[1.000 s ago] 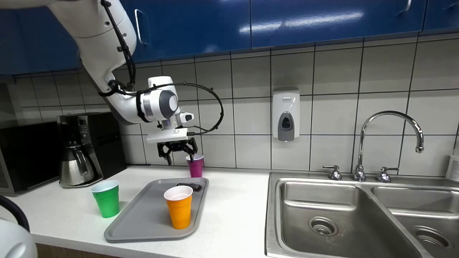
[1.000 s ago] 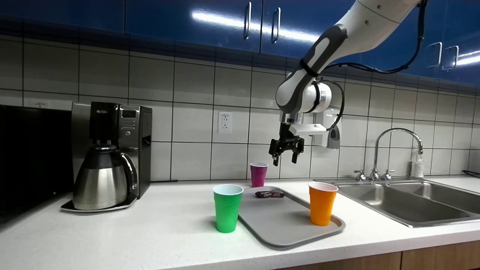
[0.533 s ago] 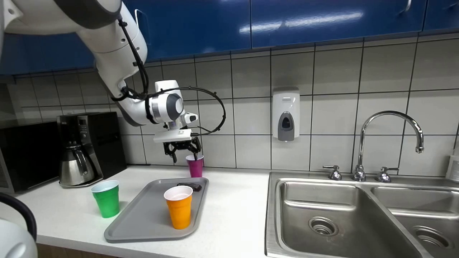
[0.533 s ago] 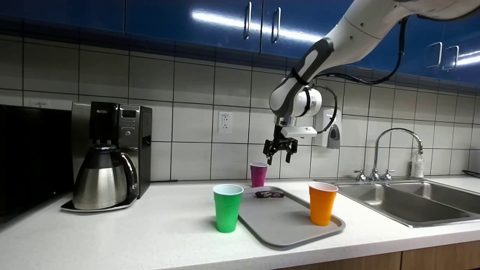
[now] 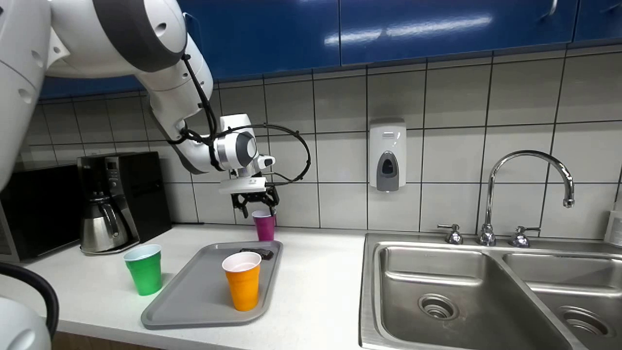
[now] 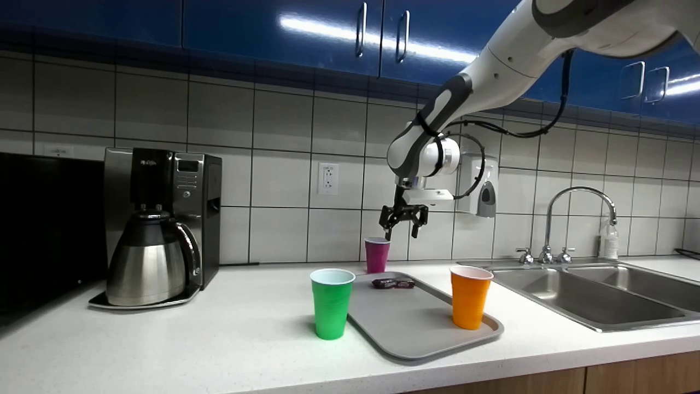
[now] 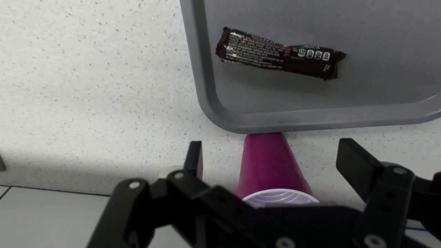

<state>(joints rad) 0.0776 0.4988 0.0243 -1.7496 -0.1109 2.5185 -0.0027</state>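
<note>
My gripper is open and empty, pointing down, with its fingers wide apart. In both exterior views it hangs above the counter close to the purple cup, near the cup's rim height or a little higher. In the wrist view the purple cup stands upright between and below the fingers, not visibly touched. Its white rim is partly hidden by the gripper body. The cup's base is close against the edge of a grey tray. A dark wrapped candy bar lies on the tray near that edge.
An orange cup stands on the tray's front part. A green cup stands beside the tray. A coffee maker with a steel carafe, a steel sink, a wall soap dispenser and blue overhead cabinets surround the counter.
The open gripper has moved back toward the wall and closer to the purple cup. The arm has swung in with it. Cups, tray and candy bar have not moved.
</note>
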